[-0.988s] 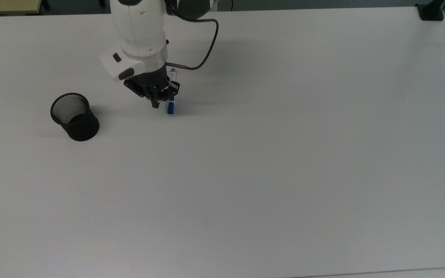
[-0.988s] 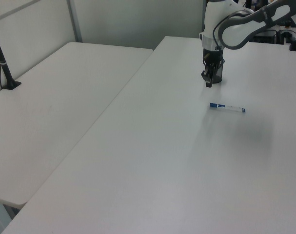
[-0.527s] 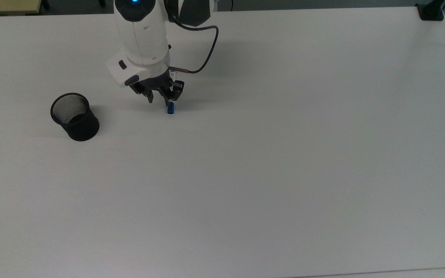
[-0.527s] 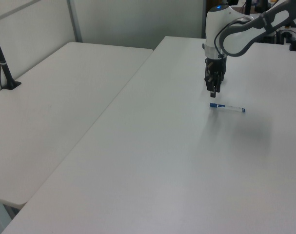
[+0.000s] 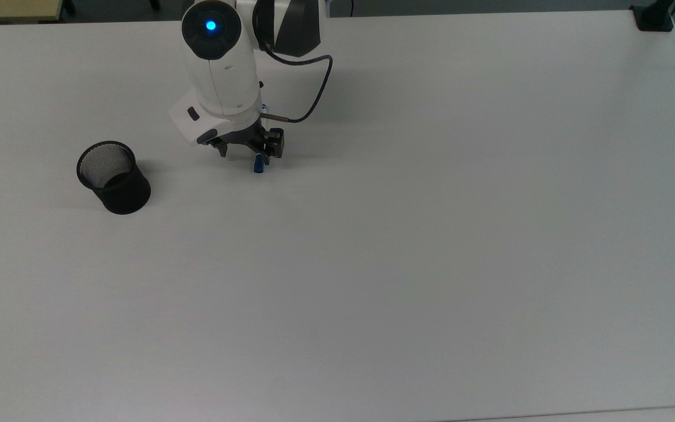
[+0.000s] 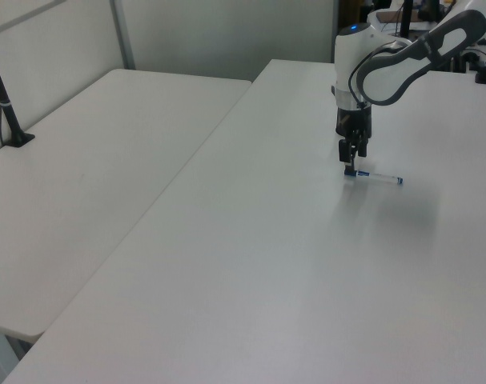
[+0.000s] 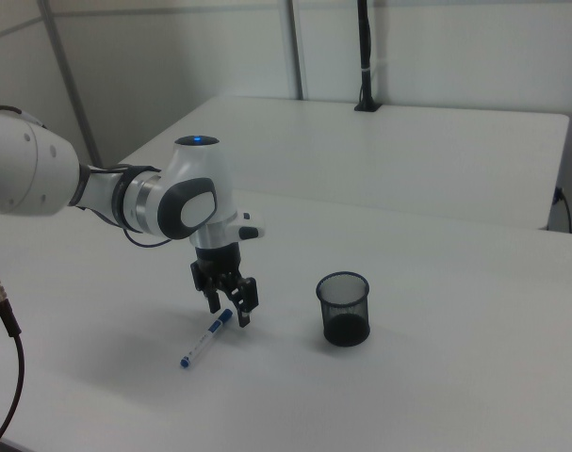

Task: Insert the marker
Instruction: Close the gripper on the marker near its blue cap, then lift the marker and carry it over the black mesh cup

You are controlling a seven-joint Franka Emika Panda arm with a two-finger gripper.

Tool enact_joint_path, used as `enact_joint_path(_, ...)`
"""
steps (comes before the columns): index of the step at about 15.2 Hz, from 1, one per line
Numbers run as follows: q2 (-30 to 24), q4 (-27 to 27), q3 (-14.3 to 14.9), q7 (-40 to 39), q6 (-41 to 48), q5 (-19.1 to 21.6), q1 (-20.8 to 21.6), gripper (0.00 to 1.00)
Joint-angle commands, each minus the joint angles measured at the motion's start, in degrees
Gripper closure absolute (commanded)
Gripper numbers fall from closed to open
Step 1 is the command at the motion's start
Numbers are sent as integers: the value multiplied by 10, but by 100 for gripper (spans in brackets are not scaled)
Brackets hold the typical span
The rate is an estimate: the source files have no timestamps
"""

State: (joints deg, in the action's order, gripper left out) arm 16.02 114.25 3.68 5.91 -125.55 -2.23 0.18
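A slim white-barrelled marker with a blue cap and a blue end tip [image 7: 207,338] lies flat on the broad white table [image 5: 431,234], well apart from the black mesh cup [image 5: 113,177] that serves as the landmark here. In the top view only its blue cap end [image 5: 259,164] pokes out from beneath the arm; the left view shows the marker [image 6: 375,177] stretched toward the left view's right, and the right view shows its full length, small dark print faint on the barrel.

The black two-finger gripper [image 7: 229,308] of the white Franka arm [image 5: 220,70] hangs straight down over the marker's capped end, on the side of the marker toward the cup as the right view frames it — its fingers [image 7: 247,314] spread apart, gripping nothing, one on each side of the barrel. In the left view the gripper [image 6: 351,158] reaches almost to the tabletop.

A second ago the gripper stood higher and nearer the cup, clear of the marker; it has since travelled away from the cup and dropped over the cap end. The marker itself has not shifted.

The mesh cup [image 7: 343,308] stands upright on the table, its open mouth facing up — nothing can be seen inside it but its own mesh lining.
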Motion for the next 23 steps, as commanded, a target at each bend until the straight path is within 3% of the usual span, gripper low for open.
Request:
enact_joint_path(1,2,5,0,9,5,14,5,58)
enact_joint_path(2,2,5,0,9,4,23,5,71)
enact_joint_path(3,2,5,0,9,4,30,6,74)
enact_joint_path(6,0,5,0,9,4,32,8,99)
enact_joint_path(9,-12,0,0,9,7,31,7,100)
enact_joint_path(14,-91,-3,0,-9,-3,31,-20,98)
enact_joint_path(18,-121,-3,0,-69,-82,31,-62,97)
enact_joint_path(23,-136,-3,0,-201,-169,40,-122,97)
